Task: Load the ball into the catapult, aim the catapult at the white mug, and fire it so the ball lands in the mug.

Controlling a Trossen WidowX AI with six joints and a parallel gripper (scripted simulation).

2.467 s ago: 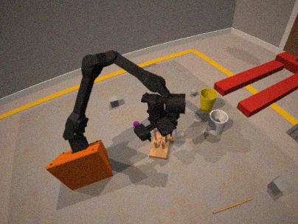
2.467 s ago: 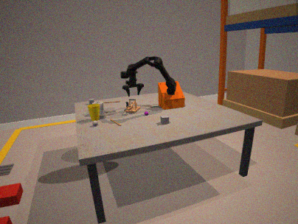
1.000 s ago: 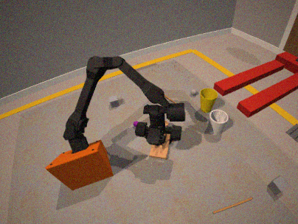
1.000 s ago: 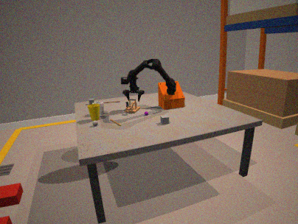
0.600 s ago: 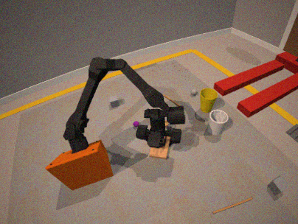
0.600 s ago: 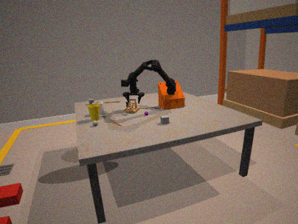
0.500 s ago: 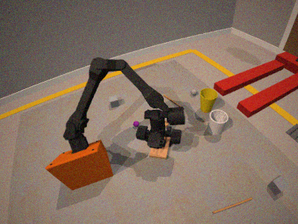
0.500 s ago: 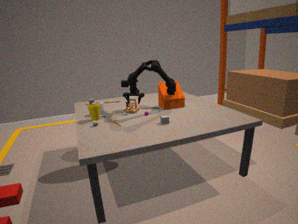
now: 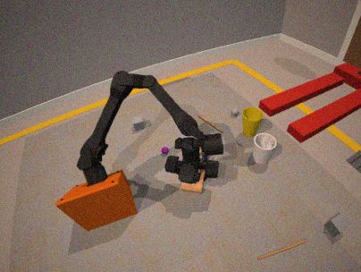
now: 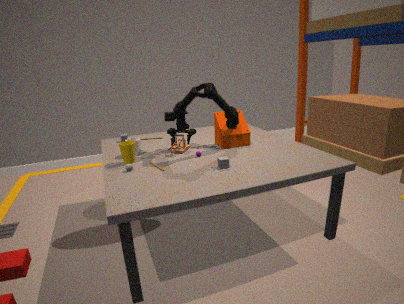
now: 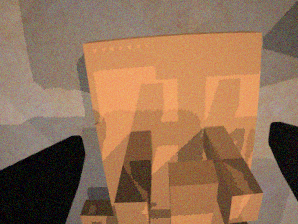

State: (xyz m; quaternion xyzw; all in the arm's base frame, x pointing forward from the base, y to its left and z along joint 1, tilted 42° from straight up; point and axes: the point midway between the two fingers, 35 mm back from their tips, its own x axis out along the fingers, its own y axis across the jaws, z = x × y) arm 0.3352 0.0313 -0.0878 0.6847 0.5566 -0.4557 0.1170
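Observation:
The wooden catapult (image 9: 192, 186) (image 10: 180, 149) (image 11: 175, 55) stands on the table, largely hidden by the arm in the top view. My gripper (image 9: 192, 168) (image 10: 181, 141) (image 11: 177, 139) is open and low over it, with one finger on each side; neither finger is seen touching it in the wrist view. The catapult's throwing arm and cup cannot be made out. A small purple ball (image 9: 164, 150) (image 10: 198, 154) lies on the table beside the catapult. The white mug (image 9: 262, 153) (image 10: 138, 146) stands upright, away from the gripper.
A yellow cup (image 9: 252, 123) (image 10: 128, 153) stands near the mug, with a small pale ball (image 9: 235, 112) (image 10: 129, 168) nearby. Grey blocks (image 9: 138, 123) (image 10: 223, 162) and thin wooden sticks (image 9: 282, 250) (image 10: 157, 165) lie about. The arm's orange base (image 9: 98, 208) (image 10: 240, 140) stands on the table.

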